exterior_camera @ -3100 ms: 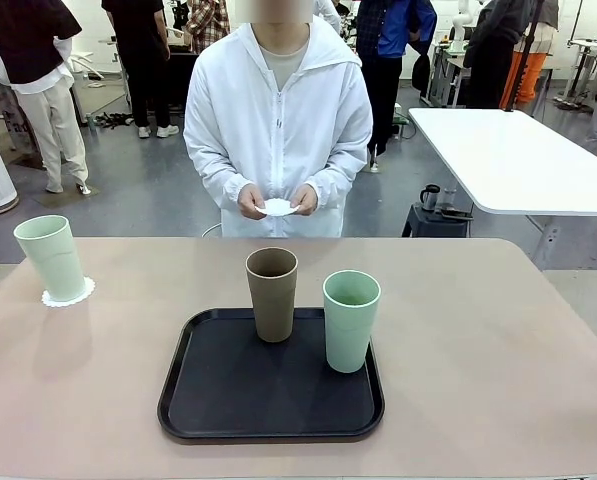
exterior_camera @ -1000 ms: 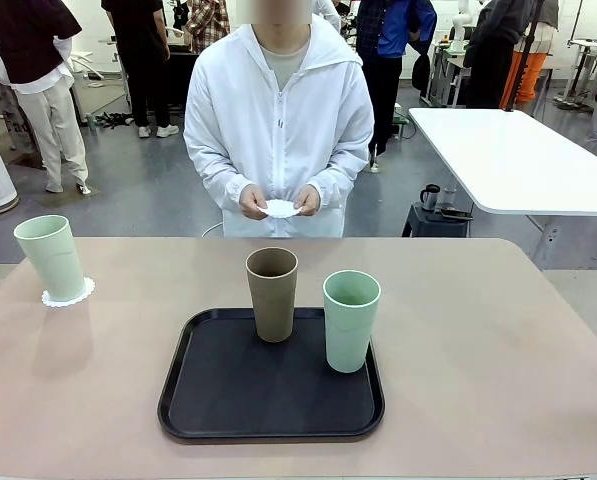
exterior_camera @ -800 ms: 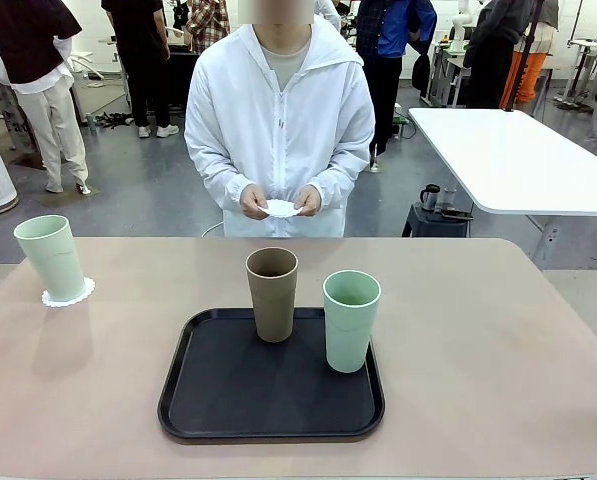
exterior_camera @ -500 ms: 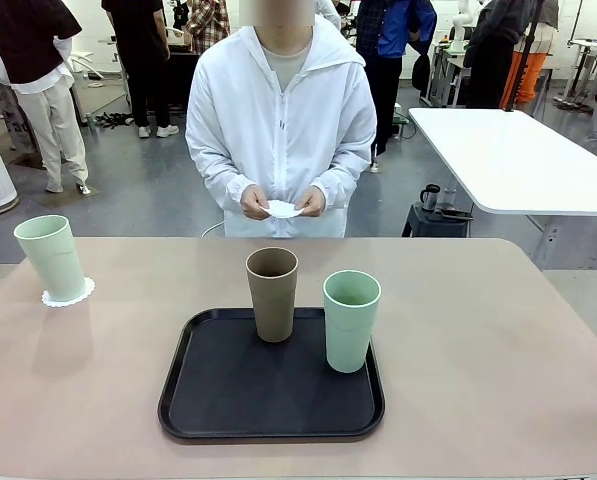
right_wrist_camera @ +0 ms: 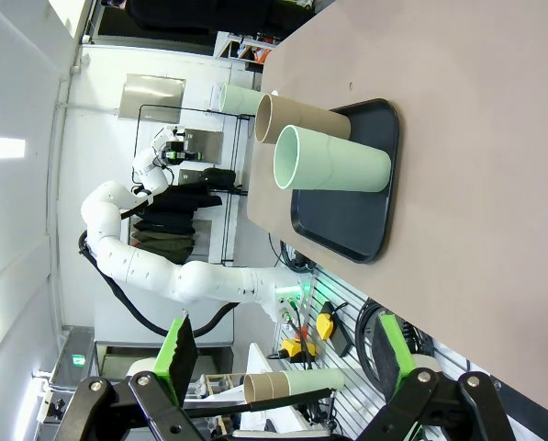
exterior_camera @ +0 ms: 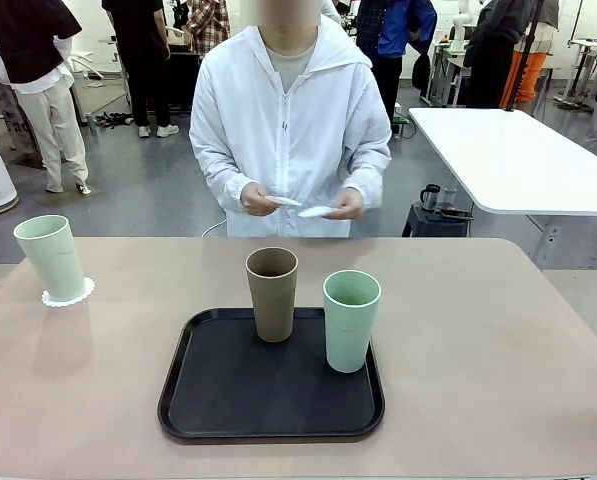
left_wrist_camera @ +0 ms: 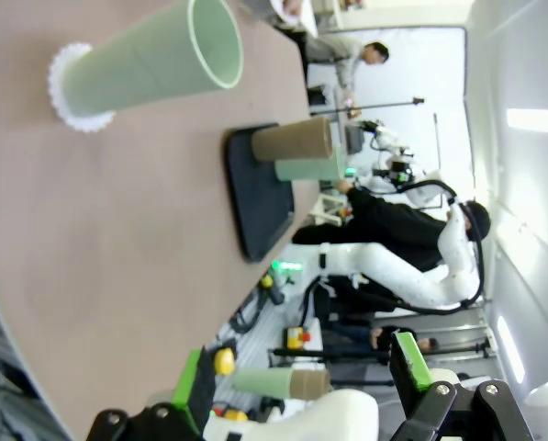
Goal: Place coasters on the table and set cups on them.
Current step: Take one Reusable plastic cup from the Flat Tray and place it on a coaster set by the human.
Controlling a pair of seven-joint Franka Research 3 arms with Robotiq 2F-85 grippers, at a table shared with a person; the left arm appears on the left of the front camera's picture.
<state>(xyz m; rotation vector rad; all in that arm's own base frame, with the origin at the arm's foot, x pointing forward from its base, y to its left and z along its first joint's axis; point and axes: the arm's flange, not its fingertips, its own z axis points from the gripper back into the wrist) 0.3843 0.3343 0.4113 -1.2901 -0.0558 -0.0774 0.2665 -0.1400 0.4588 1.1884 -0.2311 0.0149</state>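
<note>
The left claw point(left_wrist_camera: 301, 363) and right claw point(right_wrist_camera: 285, 335) stand spread, empty; the person's thin coasters point(exterior_camera: 318, 211) may shift on the table point(exterior_camera: 498, 340); a tall cup point(exterior_camera: 350, 320) set off-centre could tip.

First cup point(exterior_camera: 50, 257) on a coaster point(exterior_camera: 68, 295), far left; second cup point(exterior_camera: 272, 293) left of third cup point(exterior_camera: 351, 320) (both in the tray point(exterior_camera: 228, 395)), centre.
</note>
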